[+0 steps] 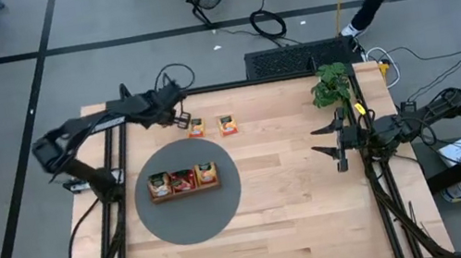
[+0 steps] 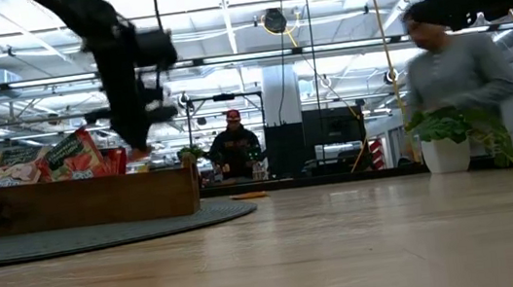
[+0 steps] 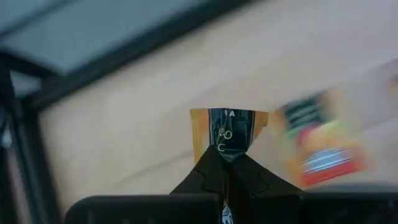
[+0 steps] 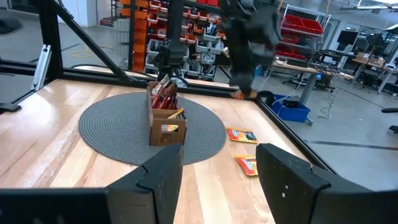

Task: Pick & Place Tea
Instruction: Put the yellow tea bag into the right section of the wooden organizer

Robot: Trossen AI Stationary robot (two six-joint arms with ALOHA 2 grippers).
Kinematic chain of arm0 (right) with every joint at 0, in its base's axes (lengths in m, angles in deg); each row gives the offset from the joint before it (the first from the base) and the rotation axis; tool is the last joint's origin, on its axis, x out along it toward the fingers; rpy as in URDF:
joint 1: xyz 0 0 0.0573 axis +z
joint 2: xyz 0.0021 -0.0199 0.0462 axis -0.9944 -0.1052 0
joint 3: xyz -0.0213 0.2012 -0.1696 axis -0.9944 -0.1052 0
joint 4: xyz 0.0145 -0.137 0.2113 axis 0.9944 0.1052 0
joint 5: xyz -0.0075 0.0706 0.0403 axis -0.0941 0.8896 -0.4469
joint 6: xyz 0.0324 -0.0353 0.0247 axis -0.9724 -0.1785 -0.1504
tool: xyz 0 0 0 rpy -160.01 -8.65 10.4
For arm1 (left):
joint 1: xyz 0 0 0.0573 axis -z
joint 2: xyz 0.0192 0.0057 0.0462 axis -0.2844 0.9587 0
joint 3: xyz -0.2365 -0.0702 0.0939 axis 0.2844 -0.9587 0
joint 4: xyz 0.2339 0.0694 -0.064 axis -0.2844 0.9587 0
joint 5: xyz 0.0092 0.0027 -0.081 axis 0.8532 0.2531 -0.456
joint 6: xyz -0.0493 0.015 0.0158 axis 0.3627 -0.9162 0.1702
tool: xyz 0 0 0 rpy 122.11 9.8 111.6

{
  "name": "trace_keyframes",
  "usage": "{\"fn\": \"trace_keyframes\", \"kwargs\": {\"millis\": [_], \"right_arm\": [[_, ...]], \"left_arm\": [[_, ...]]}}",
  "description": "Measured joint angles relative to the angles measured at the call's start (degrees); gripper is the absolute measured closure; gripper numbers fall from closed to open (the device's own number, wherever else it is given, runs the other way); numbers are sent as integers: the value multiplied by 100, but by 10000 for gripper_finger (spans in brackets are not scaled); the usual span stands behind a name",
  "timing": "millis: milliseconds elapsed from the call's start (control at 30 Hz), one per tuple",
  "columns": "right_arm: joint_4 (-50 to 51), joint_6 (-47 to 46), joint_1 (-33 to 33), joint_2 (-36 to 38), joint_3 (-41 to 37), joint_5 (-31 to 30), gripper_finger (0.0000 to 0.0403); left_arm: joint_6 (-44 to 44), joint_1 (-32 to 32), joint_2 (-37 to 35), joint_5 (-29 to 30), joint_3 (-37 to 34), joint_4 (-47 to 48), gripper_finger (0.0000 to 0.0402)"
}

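My left gripper (image 3: 226, 163) hangs over the table's far left part (image 1: 180, 117), shut on an orange-yellow tea packet with a dark panel (image 3: 227, 127). Two more orange-yellow packets (image 1: 197, 128) (image 1: 228, 126) lie flat on the wood near the far edge, just right of it. The brown wooden tray (image 1: 183, 181) stands on a round grey mat (image 1: 191, 218) and holds upright packets of the three kinds (image 2: 43, 158). My right gripper (image 1: 331, 145) waits open at the table's right side, touching nothing; its own view faces the tray (image 4: 165, 121). My left gripper pinches the orange-yellow packet between its two fingers (image 3: 208, 171) at one edge (image 3: 227, 149). The rest of the packet sticks out past the fingertips. In the low view it seems lifted off the table (image 2: 140, 154). From which side the fingers come does not show plainly.
A potted plant (image 1: 331, 84) stands at the far right corner. A person (image 2: 454, 70) moves behind that corner, and another person (image 2: 235, 146) stands farther back in the room. Bare wood (image 1: 298, 193) stretches between the mat and the right arm.
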Motion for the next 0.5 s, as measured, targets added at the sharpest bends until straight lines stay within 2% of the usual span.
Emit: {"fn": "trace_keyframes", "kwargs": {"millis": [167, 333, 500], "right_arm": [[0, 0, 1, 0, 0, 2, 216], [1, 0, 1, 0, -1, 0, 216], [-2, 0, 0, 2, 0, 1, 216]], "left_arm": [[638, 1199, -496, 836, -71, -228, 398], [1132, 2555, -558, 1878, -308, -741, 398], [1786, 3570, -556, 2737, -572, -1041, 398]]}}
